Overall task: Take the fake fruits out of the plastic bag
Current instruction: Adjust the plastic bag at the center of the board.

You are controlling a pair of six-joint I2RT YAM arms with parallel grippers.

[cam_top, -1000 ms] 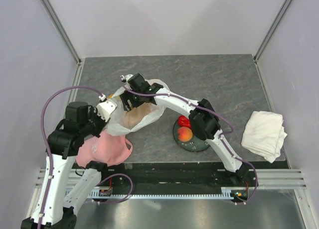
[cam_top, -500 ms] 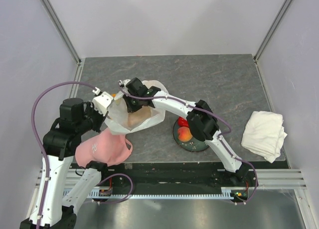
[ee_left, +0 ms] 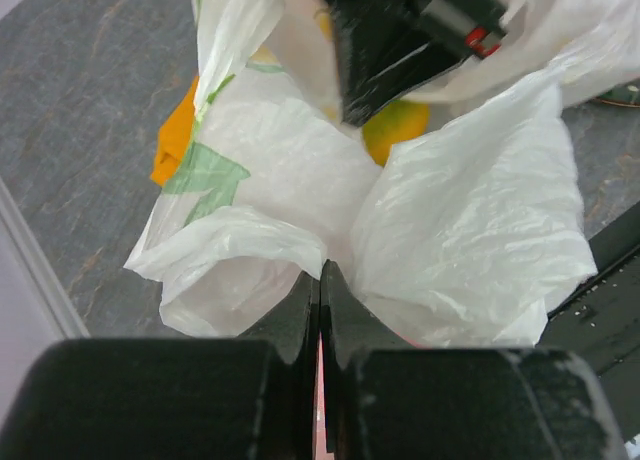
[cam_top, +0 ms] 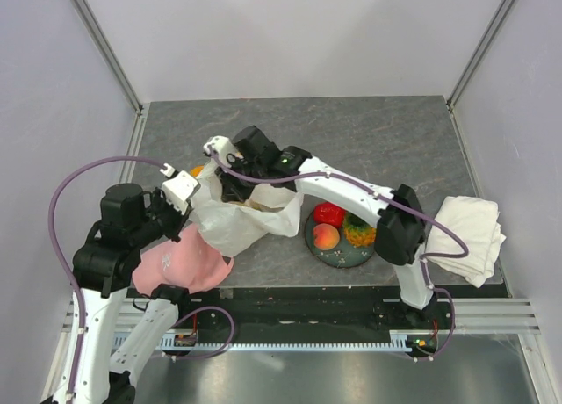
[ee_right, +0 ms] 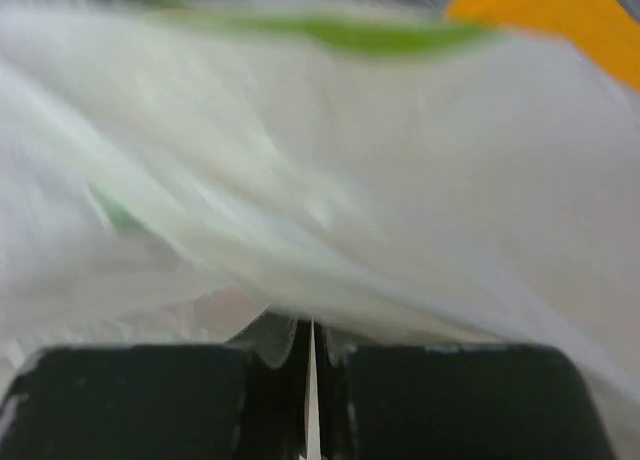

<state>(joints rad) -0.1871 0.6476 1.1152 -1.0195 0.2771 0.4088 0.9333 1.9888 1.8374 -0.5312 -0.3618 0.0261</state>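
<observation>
**Current state.** The plastic bag (cam_top: pixel 250 220) lies toward the left edge of the bench, about midway between the near and far edges, with its mouth raised. The left gripper (ee_left: pixel 320 275) has its fingers pressed together on a fold of the bag's near rim. The right gripper (ee_right: pixel 308 332) reaches in at the far side of the mouth. Its wrist view is blurred, but the fingers sit together with what looks like a thin fold of film caught at the tips.

**Fruit positions.** A red pepper (cam_top: pixel 329 213), a peach (cam_top: pixel 326 237) and a pineapple (cam_top: pixel 357 231) rest on a dark plate (cam_top: pixel 341 258) close to the near edge, right of the bag. A yellow-green mango (ee_left: pixel 395 130) is visible inside the bag, directly below the right gripper. Whether more fruit lies under the film cannot be told.

**Other items.** An orange cloth (ee_left: pixel 175 130) shows at the bag's far-left side, a pink cloth (cam_top: pixel 184 263) lies at the near-left corner, and a folded white towel (cam_top: pixel 465 237) lies at the right edge.

**Step in hand.** The extraction appears partly complete, and the bag is being held open for access to the mango.

**Next move.**
1. Keep the left grip on the rim so the mouth stays open.
2. Release the film from the right gripper and spread its fingers.
3. Descend onto the mango. The loose film may fold over the mango and get caught in the grip.
4. Lift clear and carry the mango toward the plate.
</observation>
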